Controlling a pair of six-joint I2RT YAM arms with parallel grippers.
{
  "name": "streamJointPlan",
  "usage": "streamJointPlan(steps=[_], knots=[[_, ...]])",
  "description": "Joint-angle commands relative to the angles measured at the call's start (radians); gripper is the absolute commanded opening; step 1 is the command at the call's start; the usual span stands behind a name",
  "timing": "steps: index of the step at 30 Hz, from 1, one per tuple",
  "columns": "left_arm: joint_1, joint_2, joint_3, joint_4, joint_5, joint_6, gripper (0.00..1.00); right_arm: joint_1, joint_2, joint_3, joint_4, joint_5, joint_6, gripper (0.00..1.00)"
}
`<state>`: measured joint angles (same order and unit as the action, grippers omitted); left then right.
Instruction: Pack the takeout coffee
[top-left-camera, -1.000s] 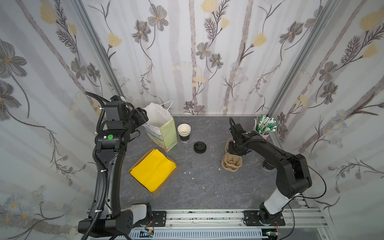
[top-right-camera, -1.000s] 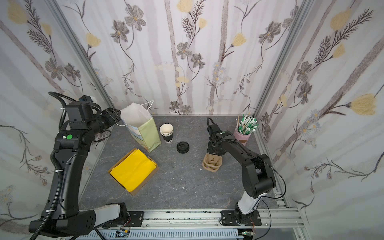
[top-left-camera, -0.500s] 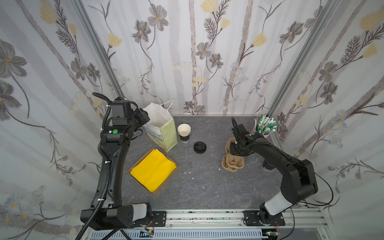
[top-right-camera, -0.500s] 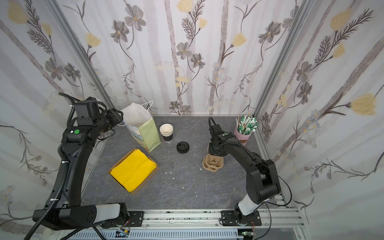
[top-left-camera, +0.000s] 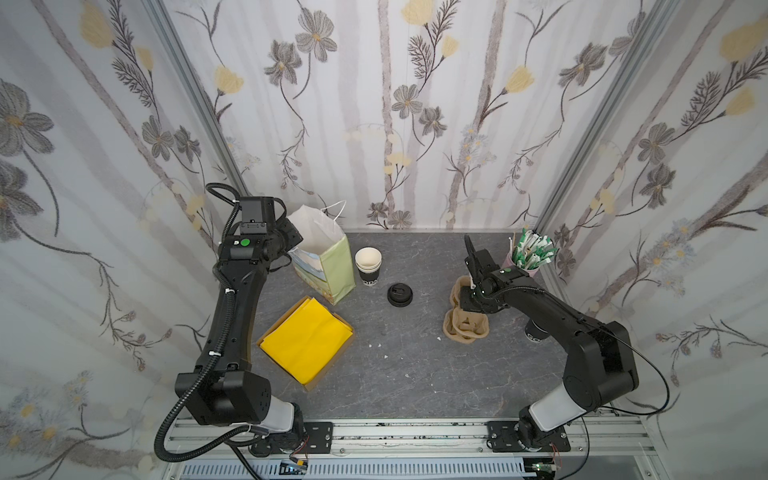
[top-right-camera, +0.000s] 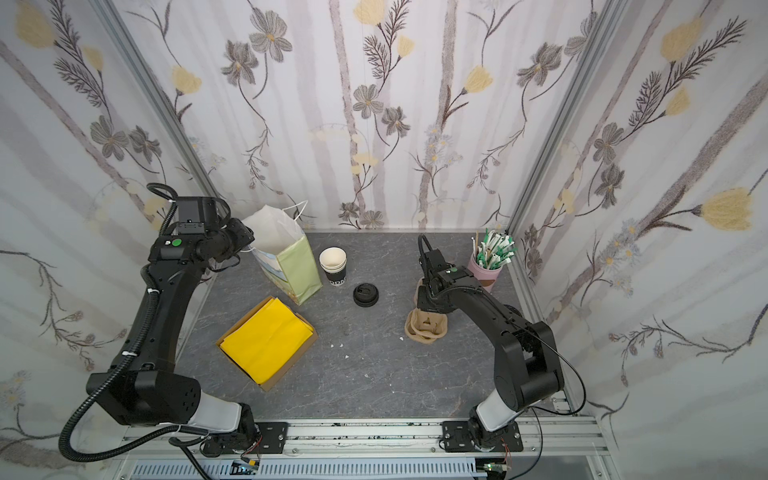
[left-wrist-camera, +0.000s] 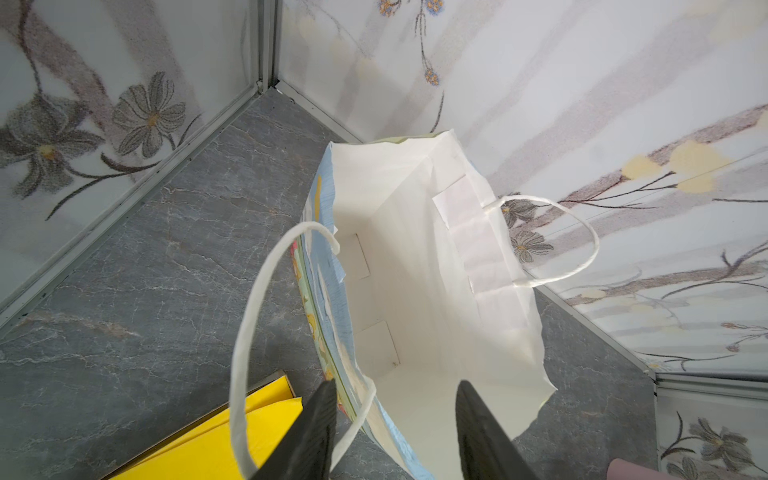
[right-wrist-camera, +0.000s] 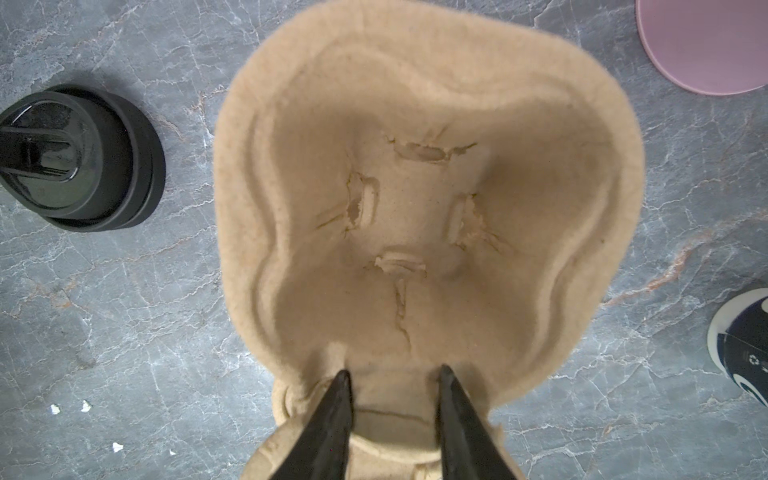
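A lone black cup with white lettering (top-left-camera: 535, 335) stands at the right, half hidden under my right arm; its edge also shows in the right wrist view (right-wrist-camera: 744, 349). A black domed lid (top-left-camera: 400, 294) lies mid-table. The open paper bag (top-left-camera: 324, 257) stands at the back left. My left gripper (left-wrist-camera: 395, 409) is open at the bag's mouth, one finger outside its near wall and handle, one over the white inside. My right gripper (right-wrist-camera: 392, 378) is shut on the neck of a brown pulp cup carrier (right-wrist-camera: 415, 208), one end tilted up off the table (top-left-camera: 457, 291).
A short stack of lidless black cups (top-left-camera: 368, 266) stands beside the bag. A cardboard box of yellow napkins (top-left-camera: 307, 340) lies front left. A pink cup of green-and-white sticks (top-left-camera: 530, 253) stands at the back right corner. Walls close in on three sides.
My left gripper has moved right, up to the bag's mouth, and its jaws have narrowed. My right gripper has hardly moved with the carrier in its grip.
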<state>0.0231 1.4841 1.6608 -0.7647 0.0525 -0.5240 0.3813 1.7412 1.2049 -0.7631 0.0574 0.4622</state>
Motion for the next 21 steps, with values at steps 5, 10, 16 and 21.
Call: streamJointPlan(steps=[5, 10, 16, 21], knots=[[0.003, 0.043, 0.000, -0.010, -0.087, -0.003, 0.49, -0.003, -0.002, 0.006, 0.036, -0.018, -0.011, 0.34], [0.003, 0.088, 0.014, -0.012, -0.075, -0.002, 0.49, -0.008, 0.001, 0.007, 0.033, -0.025, -0.020, 0.34], [0.004, 0.117, 0.012, -0.013, -0.055, -0.006, 0.37, -0.017, 0.007, 0.017, 0.029, -0.030, -0.025, 0.34], [0.009, 0.124, 0.022, -0.015, -0.056, -0.003, 0.12, -0.026, 0.011, 0.024, 0.028, -0.034, -0.030, 0.34]])
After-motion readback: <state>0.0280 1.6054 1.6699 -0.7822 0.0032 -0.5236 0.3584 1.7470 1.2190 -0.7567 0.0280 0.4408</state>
